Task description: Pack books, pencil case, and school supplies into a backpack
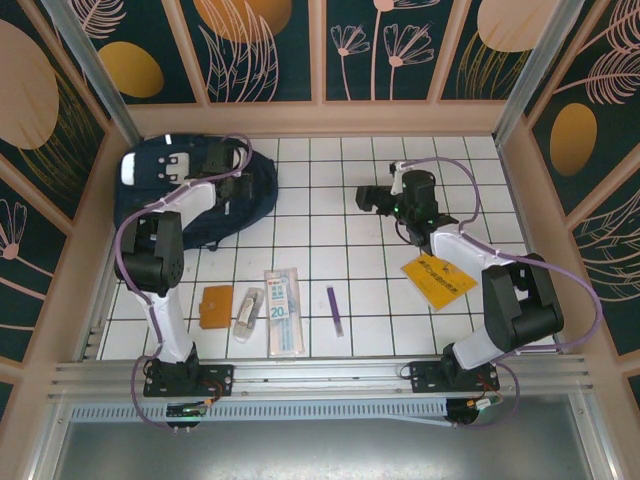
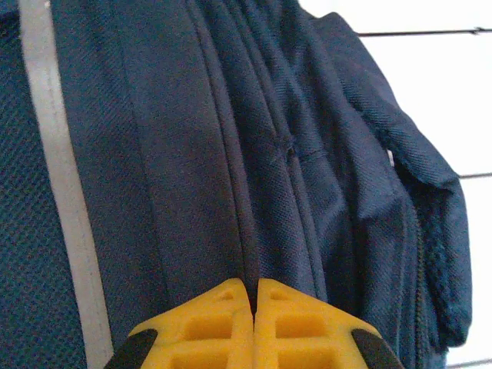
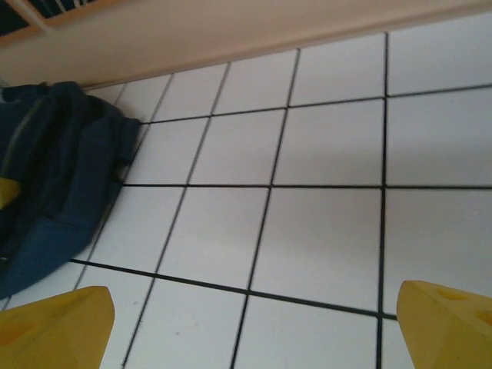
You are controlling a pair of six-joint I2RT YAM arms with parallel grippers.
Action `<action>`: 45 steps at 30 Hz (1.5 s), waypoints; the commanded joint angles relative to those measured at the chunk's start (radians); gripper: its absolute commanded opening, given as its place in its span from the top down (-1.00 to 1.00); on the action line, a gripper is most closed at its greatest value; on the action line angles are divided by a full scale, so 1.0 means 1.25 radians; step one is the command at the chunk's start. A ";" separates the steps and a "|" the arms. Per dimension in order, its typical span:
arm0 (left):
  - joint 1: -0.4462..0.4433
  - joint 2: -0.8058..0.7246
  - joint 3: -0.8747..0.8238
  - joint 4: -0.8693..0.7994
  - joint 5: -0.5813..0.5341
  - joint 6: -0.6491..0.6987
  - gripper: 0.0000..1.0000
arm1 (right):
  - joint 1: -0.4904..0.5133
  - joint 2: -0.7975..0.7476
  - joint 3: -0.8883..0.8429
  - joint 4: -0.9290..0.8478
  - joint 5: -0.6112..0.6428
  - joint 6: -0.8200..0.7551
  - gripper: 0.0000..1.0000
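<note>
Bare tiles (image 1: 320, 200) between backpack (image 1: 256, 200) and booklet (image 1: 438, 280)

- Large navy-blue woven-fabric backpack (image 2: 192, 154), folds and seams running top to bottom, with a pale reflective stripe (image 2: 58, 177) at its left.
- Left gripper (image 2: 254, 290): yellow plastic fingertips (image 2: 300, 323) pressed together against the fabric.
- White tiled table (image 2: 453, 92) at the right.

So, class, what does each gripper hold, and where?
Left gripper: shut at a seam of the large navy-blue fabric backpack; whether fabric is pinched cannot be told. Right gripper: open, holding nothing.
</note>
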 commanded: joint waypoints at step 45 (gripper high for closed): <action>-0.175 -0.185 -0.105 0.280 0.120 0.231 1.00 | 0.121 0.094 0.017 -0.020 -0.430 -0.022 0.22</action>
